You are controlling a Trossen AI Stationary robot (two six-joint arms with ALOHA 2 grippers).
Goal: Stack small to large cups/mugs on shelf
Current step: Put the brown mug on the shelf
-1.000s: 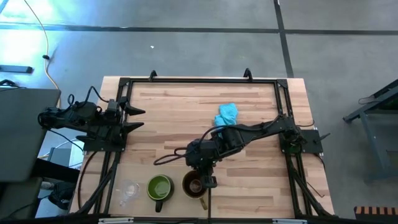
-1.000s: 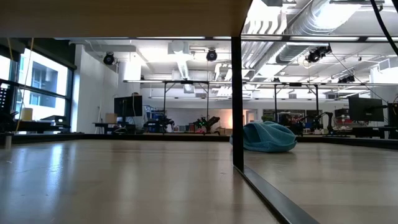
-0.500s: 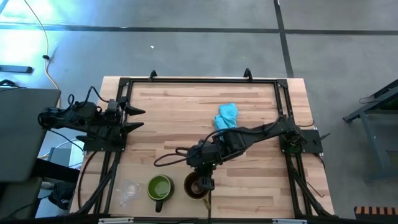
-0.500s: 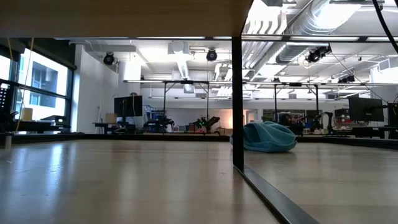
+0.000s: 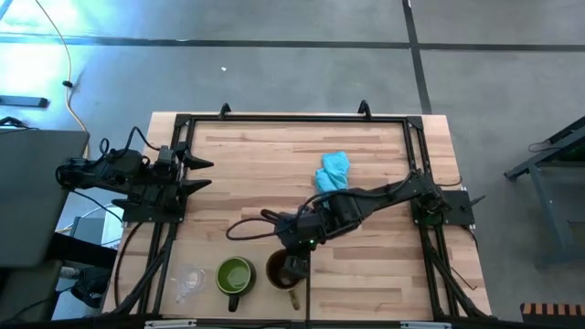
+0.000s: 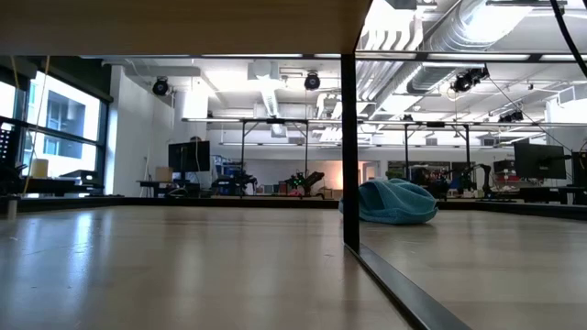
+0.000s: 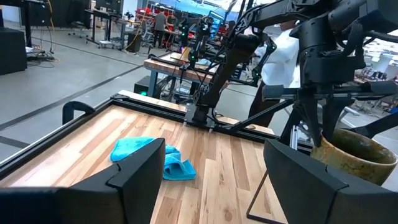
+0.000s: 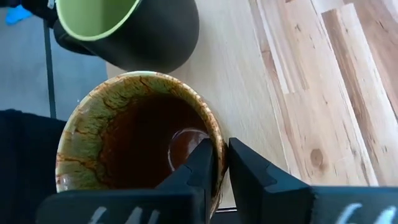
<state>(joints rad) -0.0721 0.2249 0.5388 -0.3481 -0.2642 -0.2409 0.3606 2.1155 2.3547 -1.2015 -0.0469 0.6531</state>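
high view: the right gripper [image 5: 294, 266] sits low in the frame, just left of centre, its arm reaching in from the right edge of the shelf [image 5: 247, 155]. its fingers are clenched on the rim of the brown mug [image 5: 281, 270], one finger inside and one outside, as the right wrist view shows [image 8: 214, 163]. the brown mug [image 8: 134, 146] stands near the bottom edge of the plank panel. the green mug [image 5: 235, 275] stands just left of it, and in the right wrist view the green mug [image 8: 134, 28] is close beside the brown one; whether they touch i cannot tell. the clear cup [image 5: 190, 281] is further left along the same bottom edge, apart from the green mug. a light-blue cloth [image 5: 334, 170] lies right of centre on the wood, above the right arm. the left gripper [image 5: 196, 174] rests at the left side of the frame, fingers released and spread wide, well apart from the mugs. in the left wrist view the brown mug [image 7: 353, 155] shows at the right edge with the right gripper above it.
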